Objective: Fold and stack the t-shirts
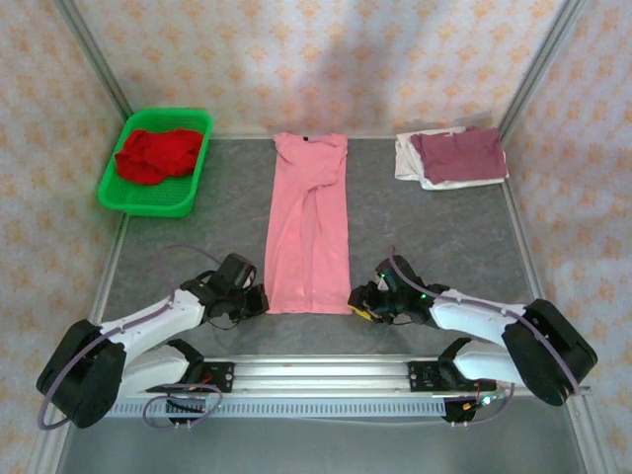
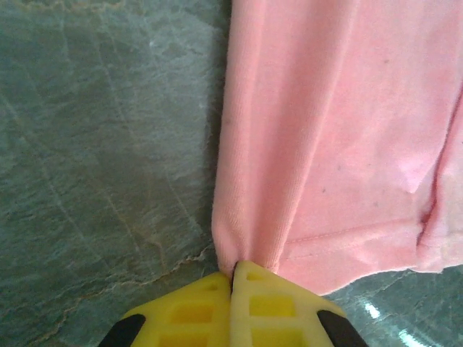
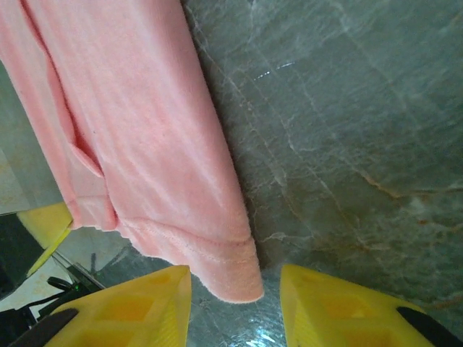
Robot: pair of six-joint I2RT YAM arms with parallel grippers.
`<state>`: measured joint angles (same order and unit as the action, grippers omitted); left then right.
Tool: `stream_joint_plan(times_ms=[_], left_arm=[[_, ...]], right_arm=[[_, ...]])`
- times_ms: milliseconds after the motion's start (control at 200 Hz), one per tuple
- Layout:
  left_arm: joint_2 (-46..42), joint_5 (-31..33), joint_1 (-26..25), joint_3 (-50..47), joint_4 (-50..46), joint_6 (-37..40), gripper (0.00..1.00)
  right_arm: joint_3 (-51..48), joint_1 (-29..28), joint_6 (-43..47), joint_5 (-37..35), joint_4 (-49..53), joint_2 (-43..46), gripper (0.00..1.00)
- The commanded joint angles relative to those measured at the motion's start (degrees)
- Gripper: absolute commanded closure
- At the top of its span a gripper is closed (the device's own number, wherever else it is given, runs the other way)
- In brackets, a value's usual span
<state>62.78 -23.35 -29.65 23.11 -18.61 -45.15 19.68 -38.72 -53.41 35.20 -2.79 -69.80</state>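
Left wrist view first: the left gripper (image 2: 233,278) has its yellow jaws pinched tight on the near left corner of the pink t-shirt (image 2: 333,144), with the hem bunching up right where it goes in. Over at that shirt's near right corner, the right gripper (image 3: 235,273) sits with its jaws apart. The corner of the fabric lies in the gap between them, and neither finger is clamped on it. From the top view the pink t-shirt is folded into a long narrow strip running away from the arms down the middle of the grey table (image 1: 444,247). Far left of the pink shirt there's a green basket (image 1: 148,204) with a crumpled red t-shirt (image 1: 156,153) in it. Far right of it, a folded maroon t-shirt (image 1: 459,153) sits on top of an off-white t-shirt (image 1: 407,163).
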Motion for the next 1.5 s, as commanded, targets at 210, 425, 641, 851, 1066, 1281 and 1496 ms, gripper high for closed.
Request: stream_joint_plan(times_ms=[210,425,641,851,1066,1281,1496], left_arm=[[-1.8,1.2,-0.5,-1.6,-0.6,0.2,1.00],[-2.2,1.3,-0.5,-2.1,0.1,0.1,1.00],[-2.2,1.4,-0.5,-2.1,0.1,0.1,1.00],[-2.7,1.2,-0.5,-2.3,0.1,0.1,1.00],[-3.2,1.5,-0.5,-2.2,-0.2,-0.1,1.00],[-8.0,2.3,-0.5,-1.8,-3.1,0.1,1.00],[-9.8,0.7,-0.5,-2.1,-7.7,0.6,1.00]], right_arm=[[-0.1,-1.6,-2.0,0.6,-8.1,-5.3,0.68],[1.5,-3.2,-3.2,-0.2,-10.1,-7.1,0.69],[3.6,-5.6,-4.0,-1.7,-9.9,-10.3,0.73],[5.6,-6.4,-4.6,-3.0,-6.6,-9.7,0.78],[8.1,-6.6,-3.5,-5.2,0.4,-7.2,0.89],[8.6,-6.6,-3.2,-7.8,6.0,-2.5,1.00],[6.1,-6.6,-3.4,-6.7,6.8,0.4,1.00]])
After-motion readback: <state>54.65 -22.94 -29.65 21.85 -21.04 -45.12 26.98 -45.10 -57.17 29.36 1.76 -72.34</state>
